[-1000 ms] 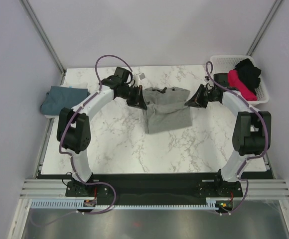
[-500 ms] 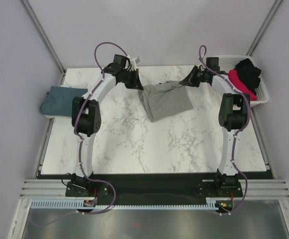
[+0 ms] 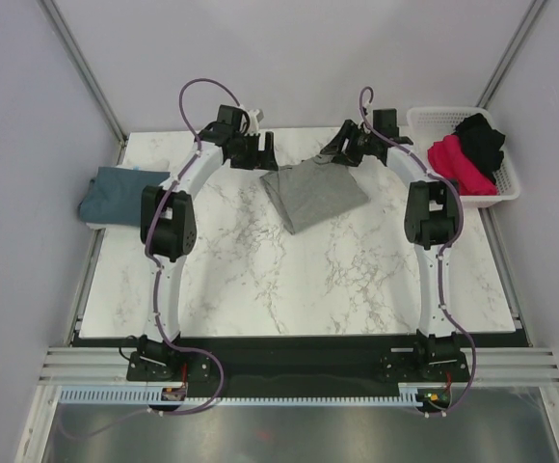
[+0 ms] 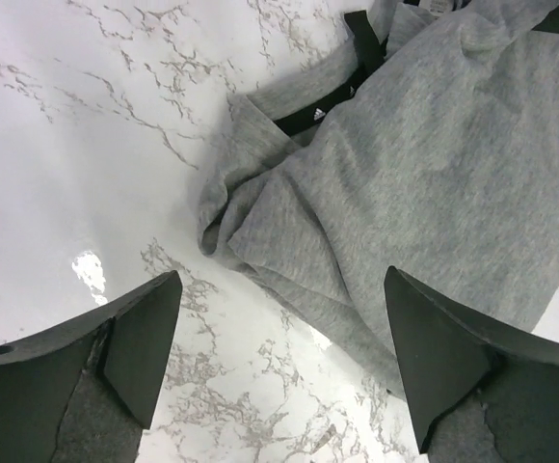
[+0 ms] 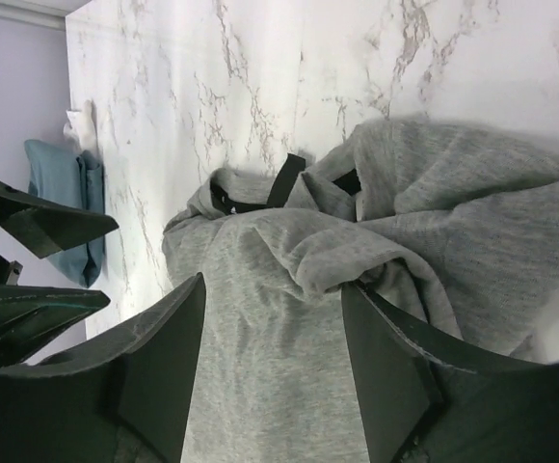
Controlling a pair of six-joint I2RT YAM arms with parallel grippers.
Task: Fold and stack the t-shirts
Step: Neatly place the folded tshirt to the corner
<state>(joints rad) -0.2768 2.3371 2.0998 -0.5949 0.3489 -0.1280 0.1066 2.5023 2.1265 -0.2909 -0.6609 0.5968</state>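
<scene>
Grey t-shirt [image 3: 316, 196] lies on the tabletop [image 3: 260, 280] at far centre, looks partly folded and sits skewed. Collar [image 4: 318, 101] end is far, hem end points back toward the arm bases, long axis tilted so the near corner swings left. Left tool [image 3: 263, 154] hovers just beside the far-left corner, jaws wide apart, nothing in them; left wrist view shows bunched shoulder cloth ahead of its fingers. Right tool [image 3: 340, 154] is at the far-right corner, also spread and empty; right wrist view shows a rumpled ridge of cloth between its fingers. So the shirt sits between both tools and nearward of them, each arm about equally near its own corner, right maybe a touch closer to cloth. Likely next is pinching both far corners or flattening wrinkles before another fold, guess only. Teal t-shirt [image 3: 116, 193] lies folded at the left edge, well apart; pink t-shirt [image 3: 458, 162] and black t-shirt [image 3: 482, 135] are in the basket [image 3: 434, 111] at far right, not yet folded
</scene>
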